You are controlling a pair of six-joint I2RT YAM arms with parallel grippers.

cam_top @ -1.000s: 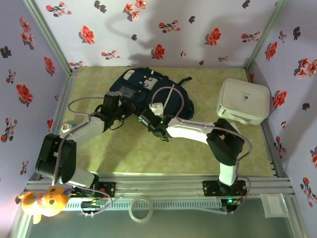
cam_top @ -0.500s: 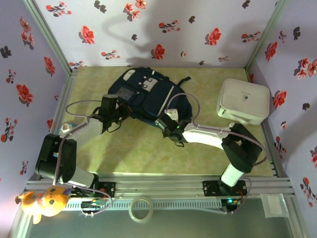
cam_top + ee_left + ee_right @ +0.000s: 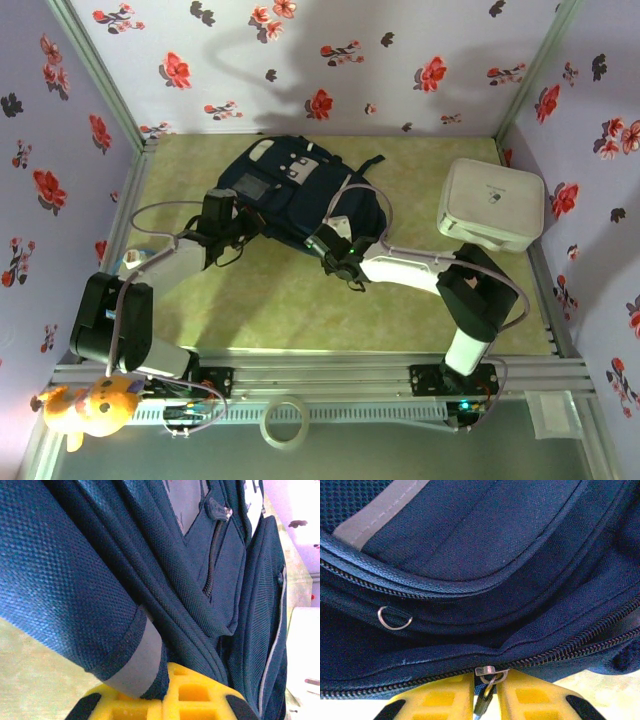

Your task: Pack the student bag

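Observation:
The student bag (image 3: 300, 185), navy with grey patches, lies at the back middle of the green mat. My left gripper (image 3: 240, 222) is at its left near edge. In the left wrist view its yellow fingers (image 3: 200, 695) are shut on a grey-striped fabric flap (image 3: 137, 662) of the bag (image 3: 75, 570). My right gripper (image 3: 327, 238) is at the bag's near right edge. Its jaws (image 3: 486, 685) stand slightly apart against the main zipper of the bag (image 3: 485, 540). The metal zipper pull (image 3: 487, 692) hangs loosely in the narrow gap under the slider (image 3: 488, 671).
A white rounded box (image 3: 492, 205) stands at the right wall. An orange plush toy (image 3: 90, 405) and a tape roll (image 3: 284, 420) sit on the front rail. Bare green mat (image 3: 300, 300) lies between the bag and the arm bases.
My right gripper slid rightward along the bag's near edge, then came back slightly left. The left arm has barely moved and keeps its hold.

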